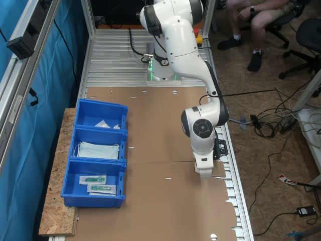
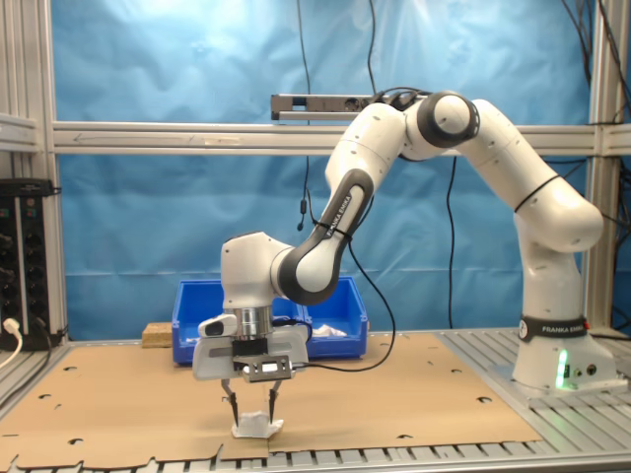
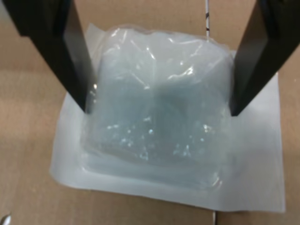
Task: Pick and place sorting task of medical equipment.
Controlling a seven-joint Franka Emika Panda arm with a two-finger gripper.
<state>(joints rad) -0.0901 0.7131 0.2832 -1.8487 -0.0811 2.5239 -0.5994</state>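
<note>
Gripper [image 2: 252, 406] open astride packet [image 3: 159, 117] on bench [image 2: 118, 409], holding nothing; risks slick, puffy wrap squirming free on closing.

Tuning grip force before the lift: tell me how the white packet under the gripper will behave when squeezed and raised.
The white packet looks soft: a puffy clear-film bulge on a thin flat backing, so it will probably squash between the fingers rather than resist. The glossy film may be slippery. It seems light, and its thin border would likely droop when the gripper lifts it off the cardboard.
</note>
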